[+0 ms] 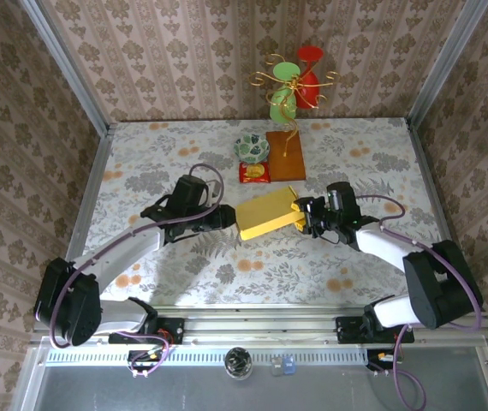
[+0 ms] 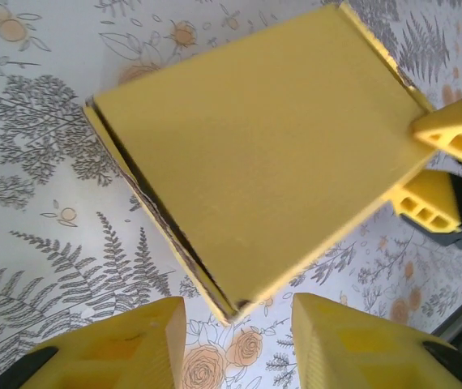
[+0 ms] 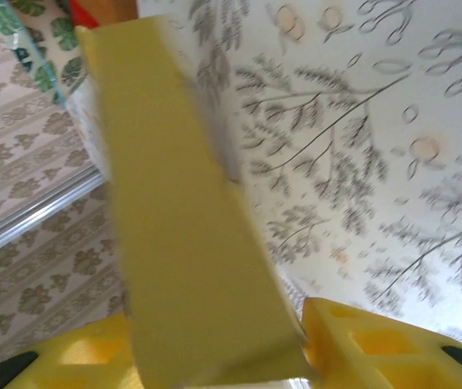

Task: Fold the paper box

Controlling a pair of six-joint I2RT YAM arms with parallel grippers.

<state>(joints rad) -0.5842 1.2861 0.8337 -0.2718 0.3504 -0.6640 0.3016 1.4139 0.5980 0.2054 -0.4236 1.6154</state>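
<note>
The box [image 1: 267, 214] sat between the two grippers. The right gripper [image 1: 300, 214] was clamped on one edge. The left gripper [image 1: 229, 216] had its fingers [image 2: 126, 344] apart, the box's corner just beyond them.

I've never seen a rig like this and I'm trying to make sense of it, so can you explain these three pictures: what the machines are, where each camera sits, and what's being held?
These are two robot arms bolted at the near edge of a table. One picture looks down from above. The other two come from a camera on each wrist, with that arm's own yellow fingers at the bottom. In the middle of the flowered table is a shallow yellow paper box. Behind it are an orange-brown board, a small red packet and a patterned bowl. The right end effector grips the box by one edge. The left end effector is open at the opposite edge and is not clamping it.
</note>
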